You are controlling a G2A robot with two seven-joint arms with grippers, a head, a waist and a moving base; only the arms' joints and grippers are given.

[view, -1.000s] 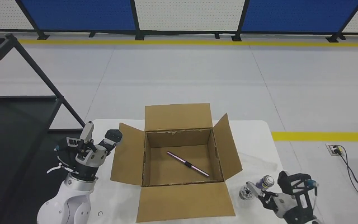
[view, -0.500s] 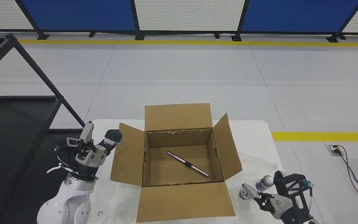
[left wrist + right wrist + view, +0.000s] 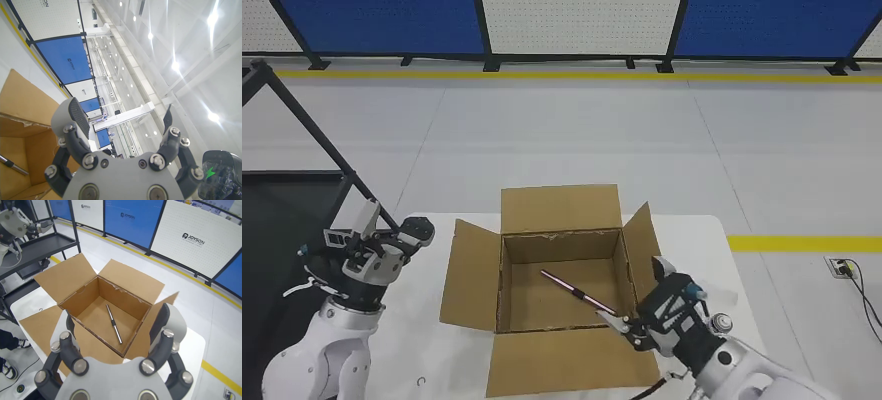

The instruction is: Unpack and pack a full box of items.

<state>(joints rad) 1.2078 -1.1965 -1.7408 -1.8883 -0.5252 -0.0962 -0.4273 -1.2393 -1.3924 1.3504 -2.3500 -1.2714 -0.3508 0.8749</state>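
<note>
An open cardboard box (image 3: 560,212) stands mid-table with all its flaps spread out. On its floor lies a thin metal rod (image 3: 577,292) with a dark band, set diagonally; it is also the rod (image 3: 113,323) in the right wrist view, and its end is the rod (image 3: 13,165) in the left wrist view. My right gripper (image 3: 640,298) (image 3: 115,313) hangs open over the box's front right corner, nothing between its fingers. My left gripper (image 3: 392,225) (image 3: 122,109) is open and empty, left of the box's left flap, pointing upward.
A small silver-capped bottle (image 3: 722,322) stands on the white table (image 3: 702,240) just right of my right arm. A black metal rack (image 3: 292,200) (image 3: 37,243) stands off the table's left side.
My right arm swung from the table's front right edge over to the box's front right corner. My left arm shifted left and slightly back. The rod and box stayed put.
</note>
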